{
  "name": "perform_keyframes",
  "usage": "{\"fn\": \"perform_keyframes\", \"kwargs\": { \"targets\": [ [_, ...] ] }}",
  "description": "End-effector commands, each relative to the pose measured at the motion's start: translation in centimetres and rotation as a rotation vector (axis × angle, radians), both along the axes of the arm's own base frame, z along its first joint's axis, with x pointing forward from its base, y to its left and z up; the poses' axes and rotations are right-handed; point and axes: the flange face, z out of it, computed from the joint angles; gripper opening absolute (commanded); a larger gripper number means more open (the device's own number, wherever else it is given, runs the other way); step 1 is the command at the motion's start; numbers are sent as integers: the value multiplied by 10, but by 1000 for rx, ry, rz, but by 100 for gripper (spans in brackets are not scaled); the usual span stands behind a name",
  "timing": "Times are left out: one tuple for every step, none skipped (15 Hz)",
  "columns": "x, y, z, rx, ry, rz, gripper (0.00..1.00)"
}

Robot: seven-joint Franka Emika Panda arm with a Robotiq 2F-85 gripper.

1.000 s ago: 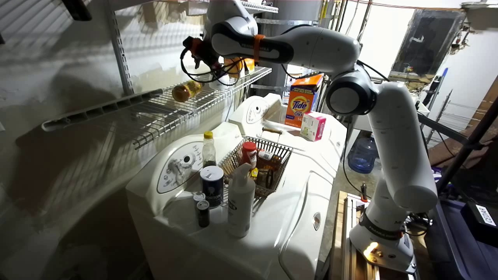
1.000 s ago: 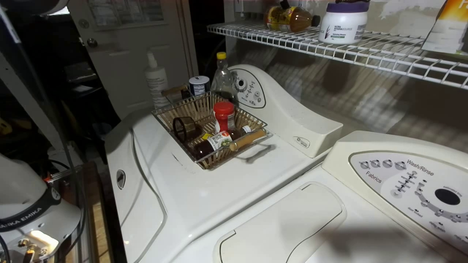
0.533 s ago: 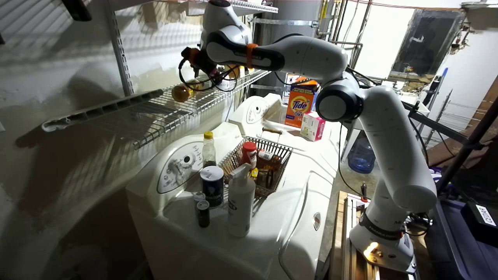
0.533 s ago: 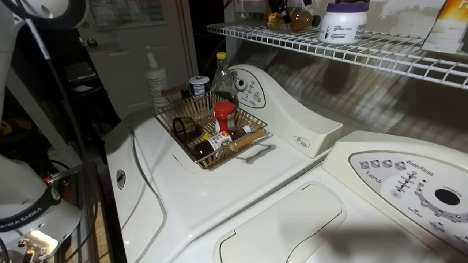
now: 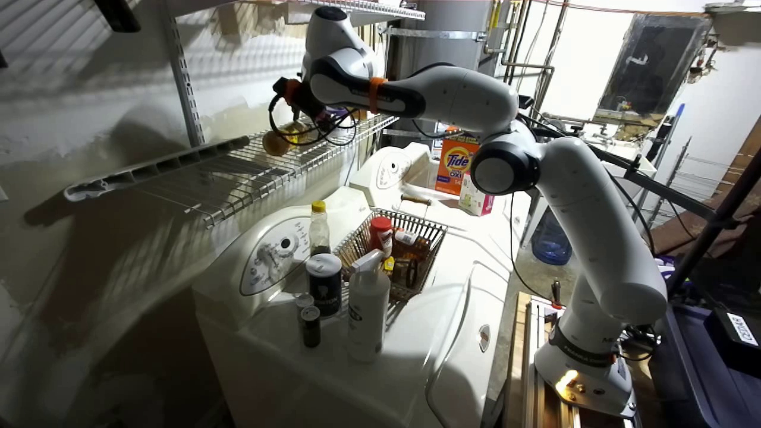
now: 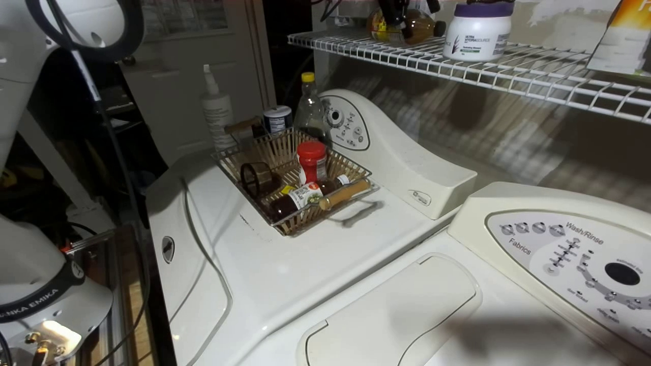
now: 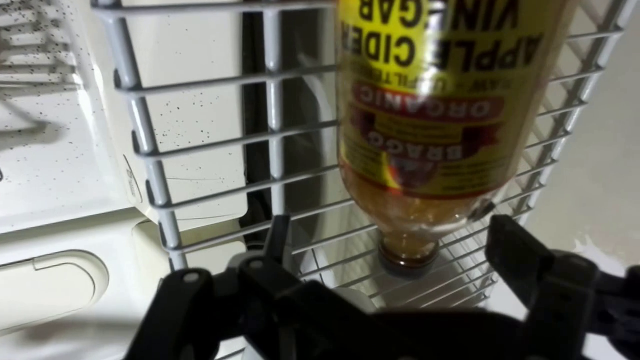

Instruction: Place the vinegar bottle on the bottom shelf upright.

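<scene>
vinegar bottle on its side | long axis along bottom shelf | cap toward white jar | fingers spread

Glossy vinegar bottle at two o'clock in the wrist view, smooth metal wire shelf, matt claw, wooden basket handle

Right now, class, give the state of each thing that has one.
Vinegar bottle: capped, on its side on the wire shelf
Gripper: open
Yellow-capped bottle: upright, closed
Red-lidded jar: closed, upright in the basket
Dark bottle: lying in the basket
Salt canister: upright
White nozzle bottle: upright
White tub: lidded, upright
Tide box: upright
Washer lid: shut
</scene>
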Motion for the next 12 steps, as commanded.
{"fn": "perform_keyframes", "kwargs": {
  "targets": [
    [10,-3,-1,-35,-59,-7,100],
    [12,-5,-2,-46,-68,-9,100],
    [14,-6,-4,-53,-75,-10,100],
    [15,-7,-5,-60,-85,-13,100],
    [16,-8,-6,-63,-87,-15,94],
    [17,-10,-8,-71,-92,-16,77],
    [18,-10,-8,-80,-96,-16,68],
    [19,-12,-9,-84,-99,-19,59],
    [19,-13,-10,-89,-101,-22,53],
    [20,-13,-10,-95,-102,-24,44],
    [19,-13,-9,-102,-103,-25,36],
    [19,-14,-9,-108,-103,-28,30]
  ]
}}
